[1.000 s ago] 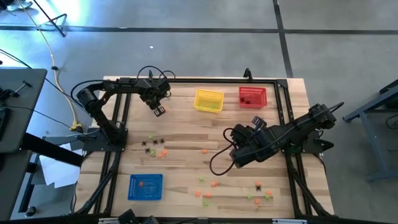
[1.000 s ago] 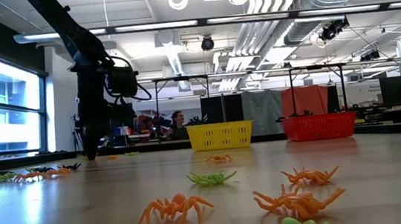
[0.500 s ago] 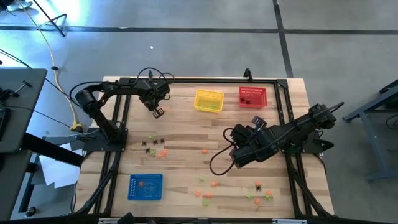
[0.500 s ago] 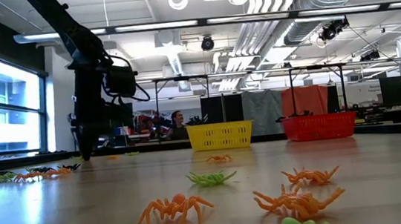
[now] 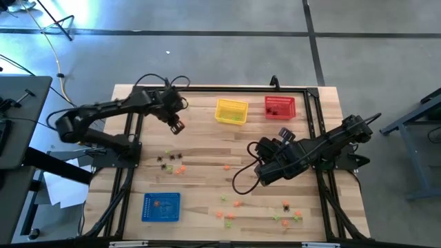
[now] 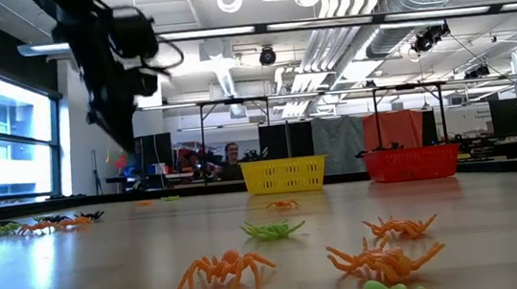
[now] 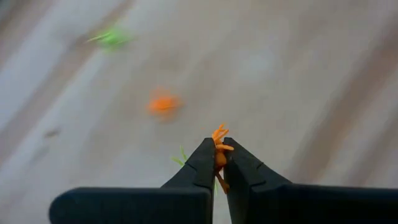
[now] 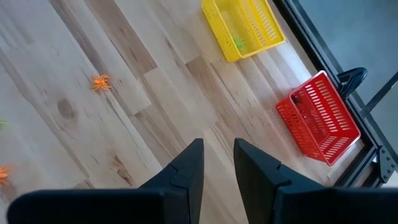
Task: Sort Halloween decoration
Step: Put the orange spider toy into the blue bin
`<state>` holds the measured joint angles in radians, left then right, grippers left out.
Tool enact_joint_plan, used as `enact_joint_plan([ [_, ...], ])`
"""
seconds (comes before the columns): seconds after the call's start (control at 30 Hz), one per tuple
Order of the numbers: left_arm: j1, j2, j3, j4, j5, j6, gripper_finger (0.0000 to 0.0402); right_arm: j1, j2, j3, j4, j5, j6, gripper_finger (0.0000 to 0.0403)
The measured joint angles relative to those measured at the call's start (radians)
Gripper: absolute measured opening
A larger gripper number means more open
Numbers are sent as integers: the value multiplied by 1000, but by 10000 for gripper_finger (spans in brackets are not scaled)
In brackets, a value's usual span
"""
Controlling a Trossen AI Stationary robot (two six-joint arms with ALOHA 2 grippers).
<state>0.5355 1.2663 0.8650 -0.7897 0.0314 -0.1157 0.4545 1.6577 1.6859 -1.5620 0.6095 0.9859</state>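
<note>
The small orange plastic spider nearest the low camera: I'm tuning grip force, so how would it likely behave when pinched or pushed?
The small orange plastic spider stands on thin splayed legs, so they probably flex under a pinch. Being tiny, it is likely very light and would slide across the smooth wooden table rather than roll. The left gripper holds a similar orange spider by its body, suggesting a light pinch suffices.

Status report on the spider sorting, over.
Left gripper shut on orange spider, raised above table's far left. Right gripper empty, jaws apart, waiting mid-table. Spiders scattered on table. Nothing blocking.
</note>
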Motion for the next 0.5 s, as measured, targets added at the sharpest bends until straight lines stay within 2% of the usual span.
enact_joint_plan([
  [0.1,-77,-68,1,31,62,-68,3,0,0,0,0,19,-7,83],
  [0.3,-278,-141,2,55,111,-247,3,0,0,0,0,30,-20,83],
  [0.5,-571,-158,2,54,152,-536,3,0,0,0,0,26,-21,83],
])
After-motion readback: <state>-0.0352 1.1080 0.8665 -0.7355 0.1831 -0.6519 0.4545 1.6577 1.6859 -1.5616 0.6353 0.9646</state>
